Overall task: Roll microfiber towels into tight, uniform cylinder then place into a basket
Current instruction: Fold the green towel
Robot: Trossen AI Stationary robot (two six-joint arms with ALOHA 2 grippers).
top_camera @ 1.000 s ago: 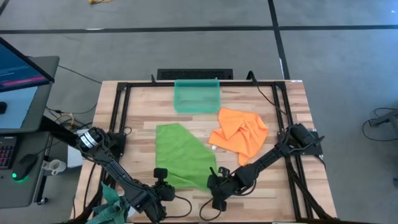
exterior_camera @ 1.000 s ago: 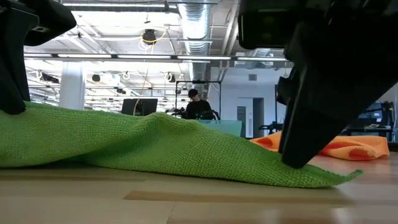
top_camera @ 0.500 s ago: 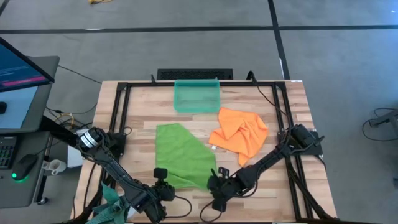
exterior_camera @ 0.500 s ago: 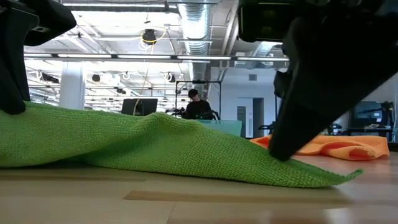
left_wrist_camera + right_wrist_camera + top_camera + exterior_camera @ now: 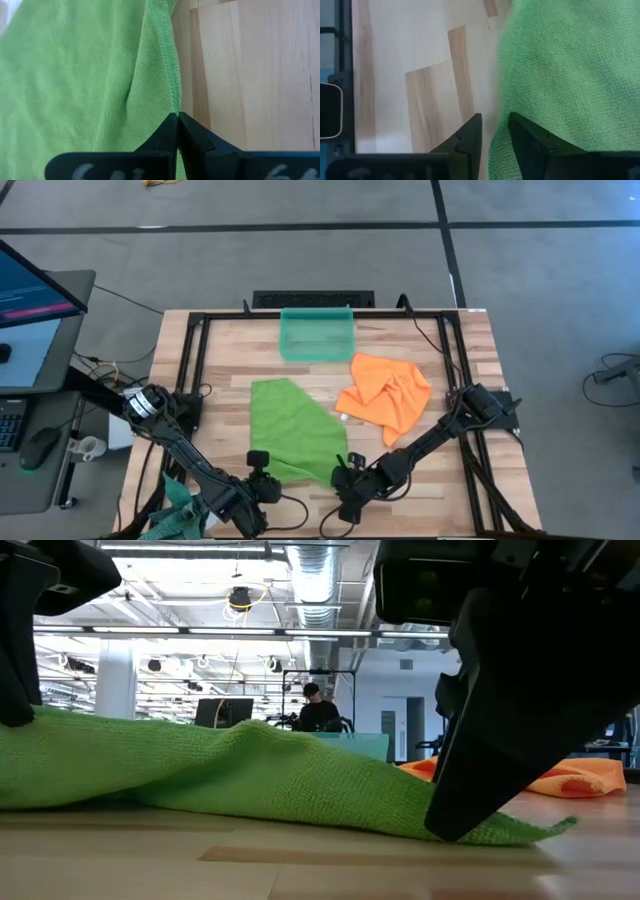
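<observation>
The lime green microfiber towel point(image 5: 295, 430) lies spread on the wooden table, its near edge toward me. My left gripper point(image 5: 177, 116) is shut on its near left corner point(image 5: 258, 462). My right gripper point(image 5: 495, 125) stands open at the near right corner point(image 5: 340, 472), one finger over the wood and one over the cloth. The orange towel point(image 5: 385, 395) lies crumpled to the right. The teal basket point(image 5: 317, 333) stands at the far edge. My left gripper pinches the green towel's stitched edge point(image 5: 172, 97) between its two fingers, slanting down from the near side. That edge is held a little above the table point(image 5: 40, 725), and the cloth slopes down from it. My right gripper has one fingertip point(image 5: 450, 828) down on the green towel near its right corner, slanting from above. The towel's edge point(image 5: 495, 112) runs into the gap between the fingers. The corner lies flat on the table.
A darker teal cloth point(image 5: 175, 500) hangs off the table's near left corner. A black frame point(image 5: 195, 370) runs round the tabletop. A monitor point(image 5: 35, 290) stands left of the table. A person point(image 5: 318, 710) sits far off in the room behind.
My right gripper has gone down and slightly toward the table's left, onto the green towel's right corner, which now lies flatter under it. The left gripper and the rest of the towel have kept still.
</observation>
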